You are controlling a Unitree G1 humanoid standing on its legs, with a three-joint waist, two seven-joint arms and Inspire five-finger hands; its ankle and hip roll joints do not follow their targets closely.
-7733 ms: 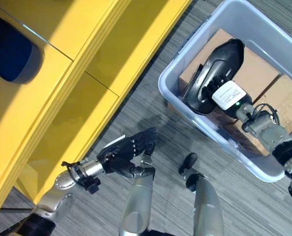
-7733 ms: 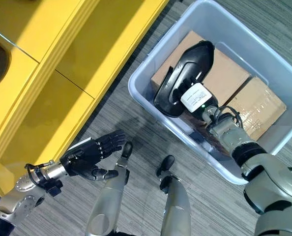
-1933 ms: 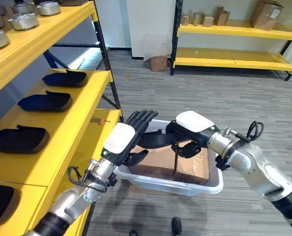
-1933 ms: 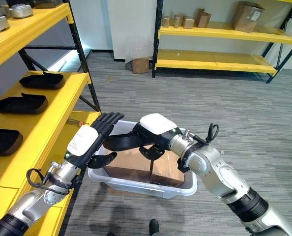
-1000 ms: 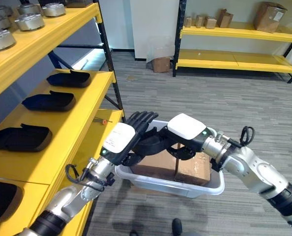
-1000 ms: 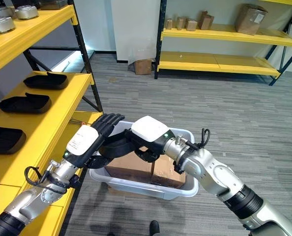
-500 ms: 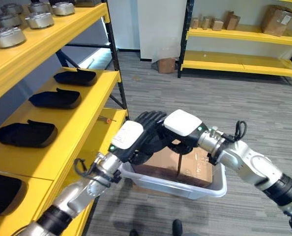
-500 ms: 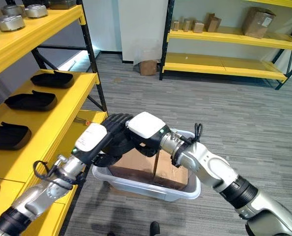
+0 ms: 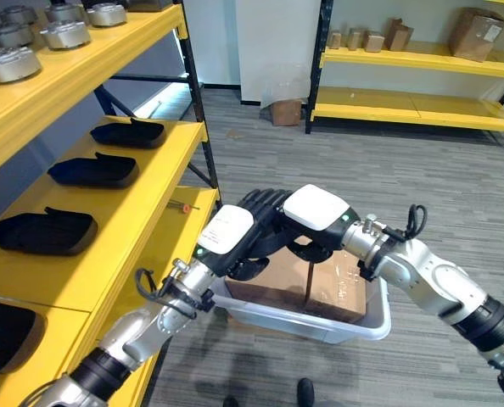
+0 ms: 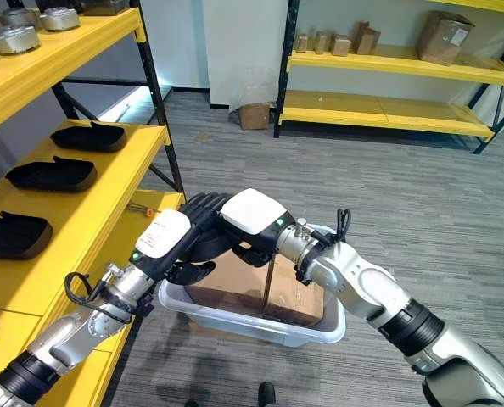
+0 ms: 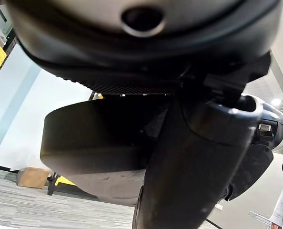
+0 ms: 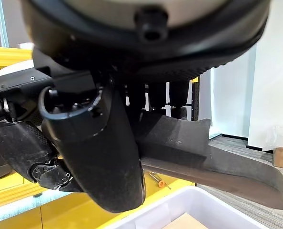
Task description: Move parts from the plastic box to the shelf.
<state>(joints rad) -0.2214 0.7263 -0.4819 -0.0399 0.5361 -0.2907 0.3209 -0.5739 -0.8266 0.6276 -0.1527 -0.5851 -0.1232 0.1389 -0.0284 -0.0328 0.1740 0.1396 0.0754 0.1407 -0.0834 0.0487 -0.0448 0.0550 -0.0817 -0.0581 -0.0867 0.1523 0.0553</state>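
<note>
At far left, a yellow shelf (image 9: 142,225) holds a row of black moulded parts (image 9: 42,231). Right of it, the left hand (image 9: 235,242) presses its fingers flat against a black part (image 12: 213,160) of the same kind. The right hand (image 9: 311,222) grasps this part from above, fingers and thumb curled round it, above the plastic box (image 9: 320,320), where cardboard boxes (image 9: 307,284) sit. The part looks like a rigid, light, smooth plastic shell, likely slippery; holding it near its thick middle, with the other palm supporting, seems safest.
</note>
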